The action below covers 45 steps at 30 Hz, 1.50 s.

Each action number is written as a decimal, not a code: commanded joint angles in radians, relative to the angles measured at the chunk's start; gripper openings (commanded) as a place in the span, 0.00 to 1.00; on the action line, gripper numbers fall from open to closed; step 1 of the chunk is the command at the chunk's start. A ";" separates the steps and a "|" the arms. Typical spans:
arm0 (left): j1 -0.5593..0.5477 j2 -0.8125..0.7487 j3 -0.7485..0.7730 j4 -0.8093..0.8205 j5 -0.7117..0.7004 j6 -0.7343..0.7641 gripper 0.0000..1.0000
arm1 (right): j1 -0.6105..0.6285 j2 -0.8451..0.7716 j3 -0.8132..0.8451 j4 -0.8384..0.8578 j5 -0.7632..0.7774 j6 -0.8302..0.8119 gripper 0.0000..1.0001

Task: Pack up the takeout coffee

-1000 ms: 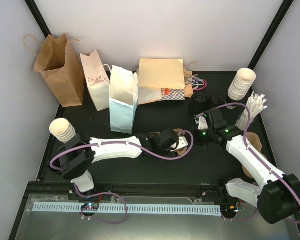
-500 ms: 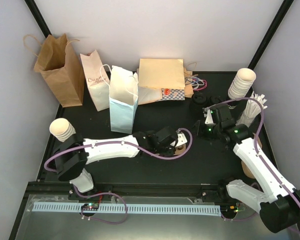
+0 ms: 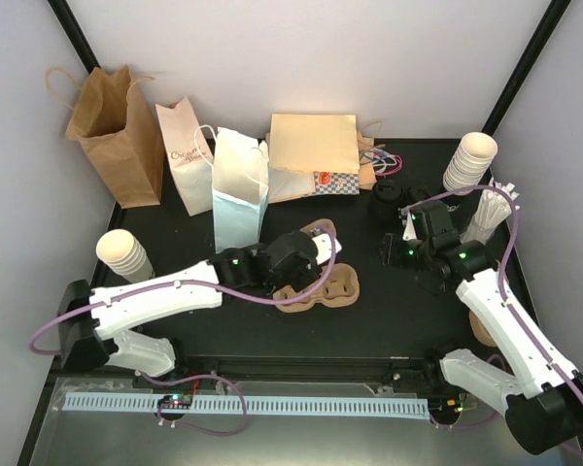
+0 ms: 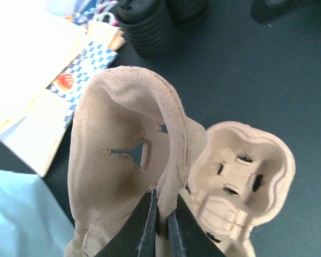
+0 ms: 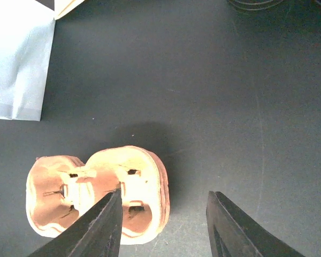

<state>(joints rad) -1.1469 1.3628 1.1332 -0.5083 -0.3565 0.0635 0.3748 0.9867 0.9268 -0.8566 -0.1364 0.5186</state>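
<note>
The left gripper (image 4: 161, 206) is clenched on the thin raised rim of a brown moulded-pulp two-cup carrier (image 4: 123, 160), with both black fingers pressed flat against the pulp wall. The held carrier stands on edge and is tilted. A second carrier of the same pulp (image 3: 323, 289) lies flat on the surface directly below and just beside it. The right gripper (image 5: 163, 225) is released: its two dark fingers stand apart over the surface with nothing between them, well apart from the flat carrier on that carrier's right. The position of the takeout coffee cannot be determined from these views. The work surface is a matte black tabletop (image 3: 408, 311), enclosed by pale walls with black frame posts at the rear corners. Along the rear edge from left to right stand a brown paper bag with handles (image 3: 112, 126), a white bag with script lettering (image 3: 187, 155) and a light blue bag (image 3: 238, 189). Next to them a flat tan bag (image 3: 311, 150) lies on a blue-checked wrapper. At the rear right are stacks of black lids (image 3: 387, 202), a stack of bare cream cups (image 3: 469, 160) and a bundle of white wrapped straws (image 3: 491, 209). Another cream cup stack (image 3: 126, 254) stands at the left edge. Bare black surface shows between the flat carrier and the right arm, and along the near edge.
</note>
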 commanded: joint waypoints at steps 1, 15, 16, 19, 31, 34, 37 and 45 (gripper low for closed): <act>0.023 -0.065 0.064 -0.094 -0.142 -0.057 0.06 | 0.032 -0.007 -0.019 0.038 -0.029 -0.029 0.47; 0.100 -0.344 0.018 -0.120 -0.138 -0.112 0.09 | 0.551 0.308 0.031 0.135 0.240 0.222 0.61; 0.102 -0.360 0.012 -0.122 -0.136 -0.114 0.09 | 0.571 0.350 0.051 0.127 0.257 0.230 0.62; 0.110 -0.392 0.002 -0.137 -0.131 -0.122 0.09 | 0.618 0.476 0.113 0.105 0.292 0.244 0.62; 0.122 -0.441 -0.045 -0.152 -0.109 -0.142 0.09 | 0.660 0.722 0.211 0.070 0.355 0.289 0.62; 0.124 -0.440 -0.047 -0.147 -0.109 -0.137 0.09 | 0.659 0.738 0.216 0.068 0.367 0.292 0.61; 0.124 -0.438 -0.047 -0.143 -0.107 -0.133 0.09 | 0.659 0.749 0.221 0.071 0.375 0.299 0.61; 0.125 -0.432 -0.051 -0.141 -0.096 -0.129 0.09 | 0.659 0.767 0.241 0.056 0.400 0.320 0.55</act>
<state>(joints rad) -1.0275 0.9360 1.0832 -0.6575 -0.4660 -0.0639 1.0321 1.7504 1.1435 -0.7841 0.2104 0.8047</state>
